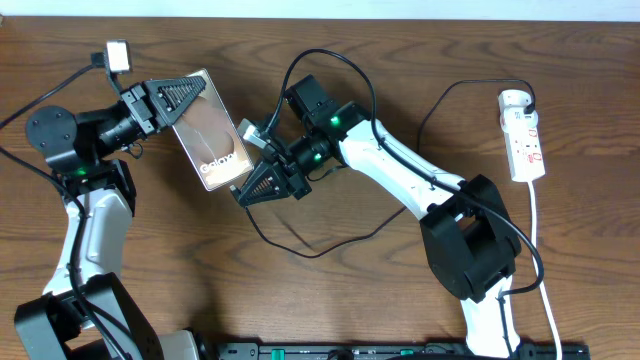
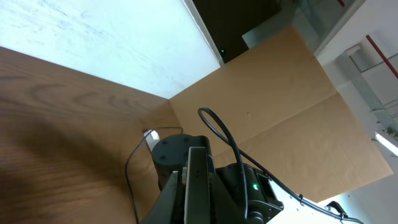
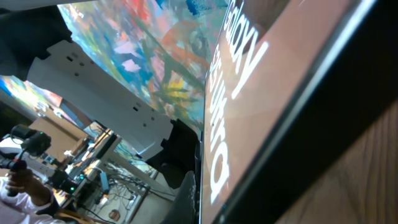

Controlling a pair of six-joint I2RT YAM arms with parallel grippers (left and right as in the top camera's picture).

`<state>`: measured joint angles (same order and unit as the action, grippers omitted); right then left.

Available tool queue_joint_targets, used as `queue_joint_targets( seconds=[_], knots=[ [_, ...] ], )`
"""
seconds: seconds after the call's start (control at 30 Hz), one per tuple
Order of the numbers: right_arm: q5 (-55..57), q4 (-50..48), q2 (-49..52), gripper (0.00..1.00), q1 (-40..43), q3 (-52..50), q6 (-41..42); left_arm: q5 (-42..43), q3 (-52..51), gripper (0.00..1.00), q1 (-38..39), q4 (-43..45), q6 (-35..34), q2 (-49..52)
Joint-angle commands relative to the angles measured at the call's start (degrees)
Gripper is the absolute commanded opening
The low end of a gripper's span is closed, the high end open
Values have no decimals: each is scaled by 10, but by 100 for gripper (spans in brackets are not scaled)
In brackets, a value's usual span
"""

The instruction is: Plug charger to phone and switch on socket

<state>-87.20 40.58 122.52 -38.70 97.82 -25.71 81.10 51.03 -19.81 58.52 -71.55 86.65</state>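
Note:
My left gripper [image 1: 192, 95] is shut on the upper end of the phone [image 1: 208, 135], holding it tilted above the table with its brownish "Galaxy" face up. In the left wrist view the phone's edge [image 2: 198, 177] stands between the jaws. At the phone's lower end my right gripper [image 1: 241, 194] is shut, and the charger's thin black cable [image 1: 320, 253] trails out from its tip in a loop. Its white adapter [image 1: 513, 99] sits in the socket [image 1: 527, 145] at the far right. The right wrist view is partly filled by the phone's face [image 3: 261, 93]; the plug tip is hidden.
The socket's white cord [image 1: 545, 270] runs down toward the table's front edge. Loops of black cable [image 1: 335, 58] arch over the right arm [image 1: 400, 175]. A cardboard wall [image 2: 280, 106] stands beyond the table in the left wrist view.

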Motion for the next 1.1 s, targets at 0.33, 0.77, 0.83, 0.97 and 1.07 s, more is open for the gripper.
queue_joint_targets(
  seconds=[0.33, 0.77, 0.83, 0.97, 1.07],
  knots=[
    [18, -10, -2, 1, 5, 4, 6, 8, -2, 7, 3, 6, 8, -5],
    [16, -16, -2, 1, 6, 4, 19, 20, -2, 7, 3, 6, 25, -5],
    [16, -16, -2, 1, 6, 4, 19, 21, -2, 7, 3, 6, 25, -5],
    [16, -17, -2, 1, 6, 4, 19, 24, -2, 7, 3, 6, 30, -5],
    [16, -21, -2, 1, 8, 4, 21, 24, -2, 7, 3, 5, 29, -5]
  ],
)
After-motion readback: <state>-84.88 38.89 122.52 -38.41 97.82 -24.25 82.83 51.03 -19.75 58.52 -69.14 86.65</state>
